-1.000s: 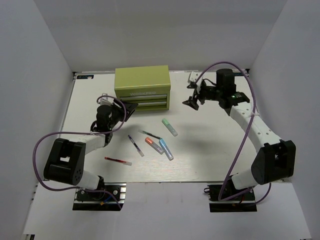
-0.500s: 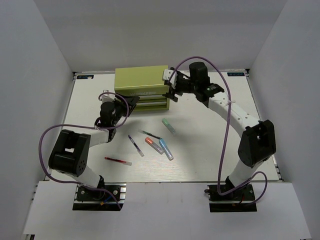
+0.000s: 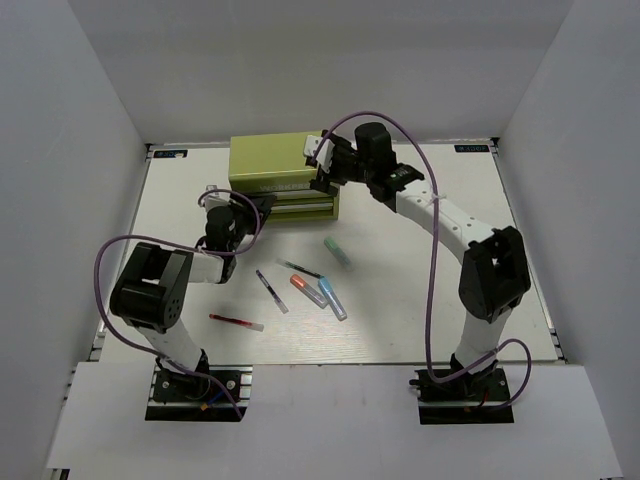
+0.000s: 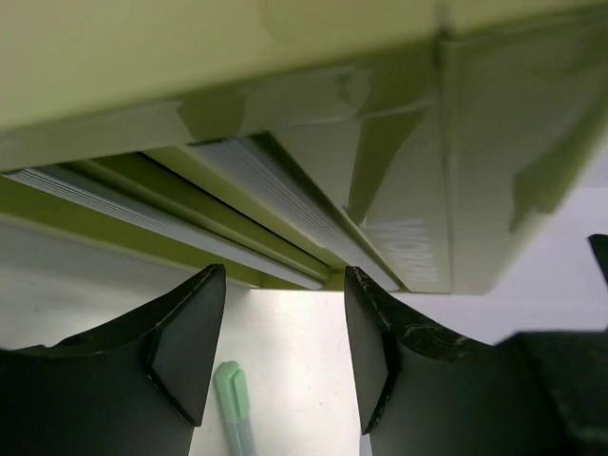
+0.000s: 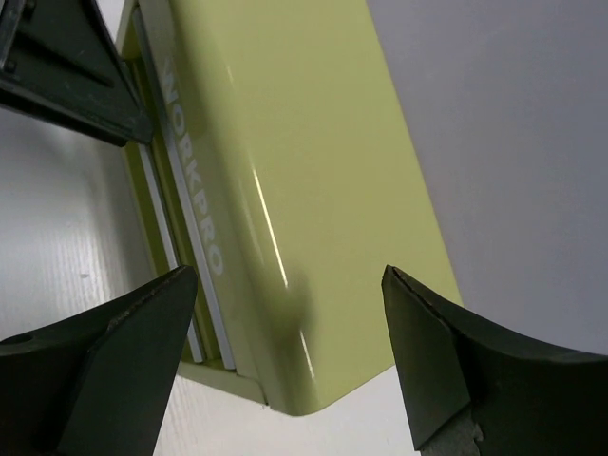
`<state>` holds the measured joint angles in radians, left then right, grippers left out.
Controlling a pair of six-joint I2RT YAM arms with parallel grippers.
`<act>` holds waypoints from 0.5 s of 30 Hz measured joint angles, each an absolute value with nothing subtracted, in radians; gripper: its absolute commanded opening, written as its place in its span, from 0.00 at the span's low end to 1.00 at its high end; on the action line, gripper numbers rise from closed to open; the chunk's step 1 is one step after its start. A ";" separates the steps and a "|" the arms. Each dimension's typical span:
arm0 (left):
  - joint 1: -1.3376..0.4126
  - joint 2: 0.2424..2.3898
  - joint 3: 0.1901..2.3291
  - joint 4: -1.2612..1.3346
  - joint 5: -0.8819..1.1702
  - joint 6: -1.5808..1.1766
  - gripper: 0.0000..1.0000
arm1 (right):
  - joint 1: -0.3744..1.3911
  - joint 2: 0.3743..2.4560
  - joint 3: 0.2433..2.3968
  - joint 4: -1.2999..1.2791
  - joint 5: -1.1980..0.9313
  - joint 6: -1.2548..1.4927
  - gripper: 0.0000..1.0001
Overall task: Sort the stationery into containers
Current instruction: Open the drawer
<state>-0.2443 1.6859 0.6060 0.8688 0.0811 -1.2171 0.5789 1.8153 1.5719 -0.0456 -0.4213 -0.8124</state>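
**Progress.** Judged from the present layout, sorting has not begun. Six items of stationery lie loose on the bench [image 3: 440, 290], in front of the olive-green metal chest [image 3: 275, 158] and apart from it:
- a green-capped marker [image 3: 339, 253]
- a thin black pen [image 3: 300, 268]
- a red-capped marker [image 3: 302, 287]
- a blue marker [image 3: 331, 299]
- a blue-white pen [image 3: 271, 291]
- a red pen [image 3: 236, 321]

None is seen inside the chest, and both front drawers look closed from above. Opening a drawer appears to be the step in hand. Every item remains to be put away.

**Fingers.** The left fingers [image 4: 180, 351] are parted and grasp nothing. They sit close to the drawer fronts, near their left end. The right fingers [image 5: 114, 361] are spread wide and empty, poised at the chest's right end. Contact there cannot be confirmed.

**Markings.** "WORKPRO" in pale letters [image 5: 195, 176] on the chest front, read from the right wrist view. No other writing is legible.
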 measured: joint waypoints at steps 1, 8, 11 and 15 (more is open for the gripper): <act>-0.244 1.697 0.607 0.872 0.075 -1.217 0.61 | 0.581 1.823 1.580 -0.041 -0.413 -0.812 0.84; -0.245 1.742 0.624 0.936 0.028 -1.228 0.60 | 0.590 1.876 1.630 -0.026 -0.360 -0.811 0.84; -0.247 1.755 0.622 0.968 0.022 -1.239 0.59 | 0.591 1.890 1.646 -0.026 -0.344 -0.812 0.83; -0.248 1.776 0.613 1.017 0.017 -1.259 0.59 | 0.591 1.903 1.658 -0.027 -0.335 -0.815 0.82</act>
<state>-0.2478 1.7763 0.6132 1.0172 0.0174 -1.2587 0.5915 1.9034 1.6581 -0.0265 -0.3347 -0.8150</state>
